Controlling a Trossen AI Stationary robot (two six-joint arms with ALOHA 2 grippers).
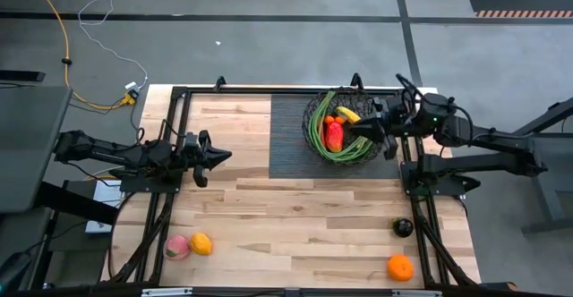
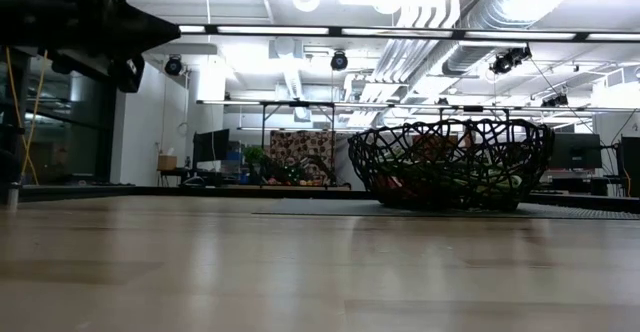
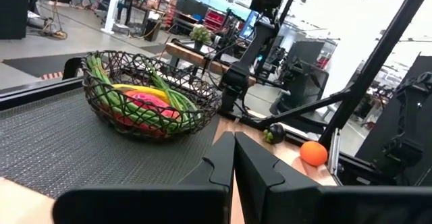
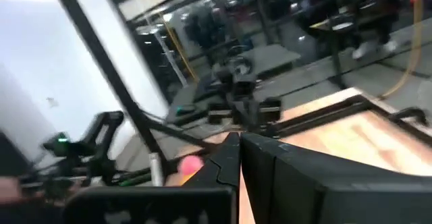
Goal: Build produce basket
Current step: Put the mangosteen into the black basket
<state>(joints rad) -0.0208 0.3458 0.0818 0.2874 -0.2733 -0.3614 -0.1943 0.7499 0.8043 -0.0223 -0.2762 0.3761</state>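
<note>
The black wire basket (image 1: 343,127) stands on a dark ribbed mat (image 1: 288,136) at the table's far side. It holds green stalks (image 1: 315,129), a red mango (image 1: 335,136), a chili and a banana (image 1: 348,114). The basket also shows in the left wrist view (image 3: 145,96) and the low view (image 2: 450,162). My right gripper (image 1: 356,129) is shut with nothing in it and hovers over the basket's right rim; its own view (image 4: 237,143) looks level across the table. My left gripper (image 1: 220,156) (image 3: 234,140) is shut and hangs above the table's left middle, pointing toward the basket.
A pink peach (image 1: 176,247) and a yellow-orange fruit (image 1: 201,243) lie at the near left. A dark plum (image 1: 403,227) (image 3: 275,133) and an orange (image 1: 400,267) (image 3: 313,152) lie at the near right. Bare wood stretches between them, and black frame rails (image 1: 421,199) edge the table.
</note>
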